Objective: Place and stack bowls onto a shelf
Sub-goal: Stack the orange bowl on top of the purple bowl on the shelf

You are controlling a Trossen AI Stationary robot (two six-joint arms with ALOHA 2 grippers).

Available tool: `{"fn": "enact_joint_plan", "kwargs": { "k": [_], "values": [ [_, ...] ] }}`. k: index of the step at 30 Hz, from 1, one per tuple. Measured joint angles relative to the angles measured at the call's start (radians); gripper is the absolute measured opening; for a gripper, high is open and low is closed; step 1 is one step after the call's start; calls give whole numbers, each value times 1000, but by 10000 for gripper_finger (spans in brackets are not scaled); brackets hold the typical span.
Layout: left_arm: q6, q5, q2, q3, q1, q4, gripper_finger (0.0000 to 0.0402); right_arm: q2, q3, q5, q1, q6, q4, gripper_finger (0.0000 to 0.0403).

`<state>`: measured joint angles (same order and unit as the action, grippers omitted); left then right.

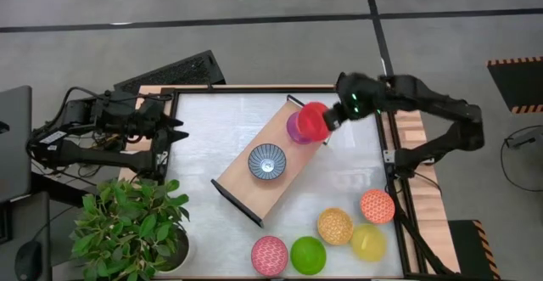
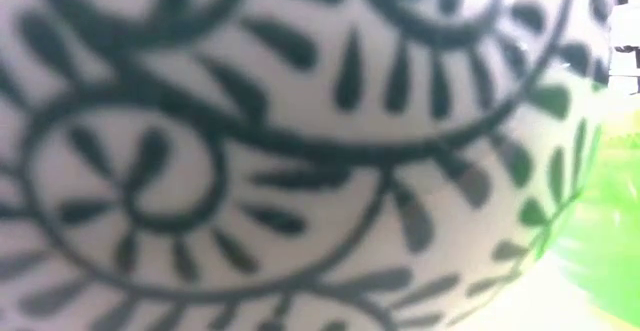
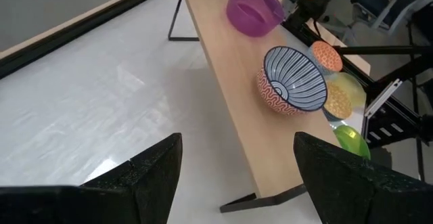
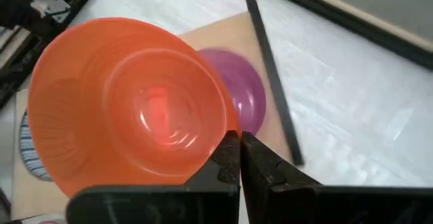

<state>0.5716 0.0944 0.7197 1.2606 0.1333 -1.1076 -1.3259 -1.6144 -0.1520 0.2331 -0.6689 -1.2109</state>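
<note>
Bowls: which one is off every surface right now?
The plain red bowl, pinched by its rim in the shut right gripper above the purple bowl on the light-wood shelf. All others rest on shelf or table.

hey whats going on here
The right gripper is shut on the rim of a red bowl, holding it over the purple bowl at one end of the shelf. A blue-grey bowl sits mid-shelf. The left gripper waits open at the table's left edge.
</note>
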Motion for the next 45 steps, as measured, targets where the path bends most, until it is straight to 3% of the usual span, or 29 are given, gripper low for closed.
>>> {"fn": "enact_joint_plan", "kwargs": {
  "k": [5, 10, 33, 39, 45],
  "values": [
    [15, 0, 0, 0, 0, 0, 270, -97, -63, 102, 108, 128, -34, 21],
    [18, 0, 0, 0, 0, -1, 270, -170, -83, 178, 145, 204, -76, 21],
    [19, 0, 0, 0, 0, -2, 270, -276, -82, 184, 200, 286, -89, 21],
    [16, 0, 0, 0, 0, -2, 270, -282, -83, 184, 200, 286, -90, 63],
    [9, 0, 0, 0, 0, -2, 270, -272, -83, 184, 200, 286, -89, 73]
  ]
}}
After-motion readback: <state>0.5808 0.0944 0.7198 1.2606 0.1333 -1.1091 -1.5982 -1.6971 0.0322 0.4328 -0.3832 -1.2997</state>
